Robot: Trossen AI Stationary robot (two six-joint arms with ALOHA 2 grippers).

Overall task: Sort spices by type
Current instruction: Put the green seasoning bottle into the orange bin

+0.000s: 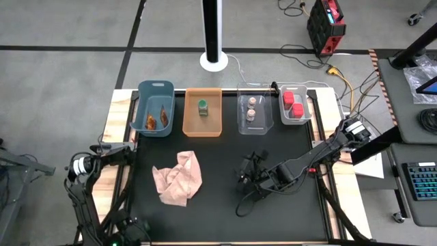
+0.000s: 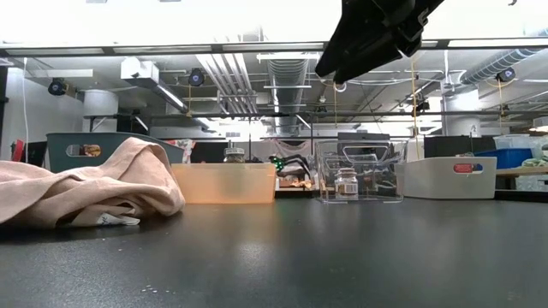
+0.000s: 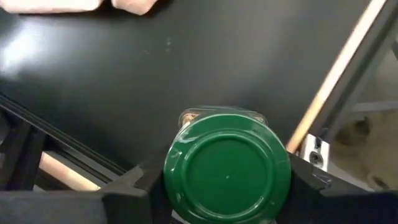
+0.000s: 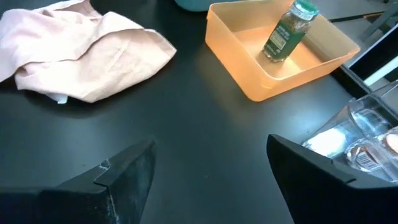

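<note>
A green-capped jar (image 3: 227, 171) stands between the fingers of my left gripper (image 3: 227, 186), at the black mat's left edge; in the high view my left gripper (image 1: 102, 152) hides it. My right gripper (image 4: 211, 180) hangs open over the middle of the mat (image 1: 247, 171), holding nothing. At the far edge stand four bins: a blue-grey one with orange-brown packets (image 1: 157, 119), an orange one with another green-capped jar (image 1: 203, 107), a clear one with tan-lidded jars (image 1: 252, 109), and a white one with red containers (image 1: 293, 104). My left gripper pinches the jar's green cap (image 3: 177, 180) between its two fingers, one on each side of the cap's rim. The fingers (image 3: 134, 190) come from above, pointing steeply down. The jar is upright; the cap hides its base, so whether it rests on the mat does not show.
A crumpled pink cloth (image 1: 179, 178) lies on the mat left of centre, between the two grippers. A metal frame rail and a wooden strip (image 3: 339, 71) run close beside the held jar. Bare mat lies in front of the bins.
</note>
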